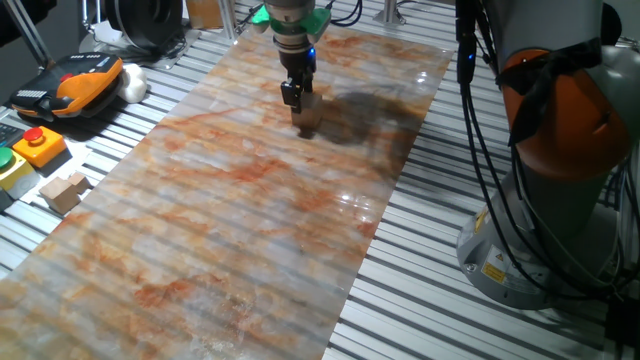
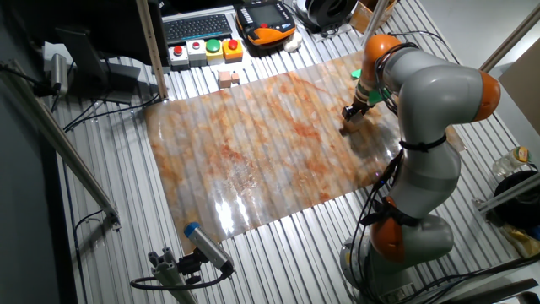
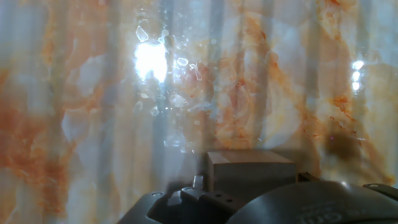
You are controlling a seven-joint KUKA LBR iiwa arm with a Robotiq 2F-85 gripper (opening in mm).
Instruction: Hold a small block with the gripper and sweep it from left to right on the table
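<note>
The table (image 1: pixel 230 220) is a long glossy board with marbled orange, rust and grey, also seen in the other fixed view (image 2: pixel 253 152). My black gripper (image 1: pixel 296 100) hangs straight down over its far end, with a blue light and a green ring above it; it also shows in the other fixed view (image 2: pixel 351 116). It is shut on the small block (image 1: pixel 306 120), a light-tan wooden cube that rests on the board at the fingertips. In the hand view the block (image 3: pixel 249 173) sits at the bottom centre against the board (image 3: pixel 93 112).
A pair of joined tan blocks (image 1: pixel 63 190) lies on the ribbed metal slats (image 1: pixel 430 250) left of the board. Button boxes (image 1: pixel 38 145) and an orange teach pendant (image 1: pixel 70 82) stand beyond it. The arm's base (image 1: pixel 560 170) and cables rise to the right.
</note>
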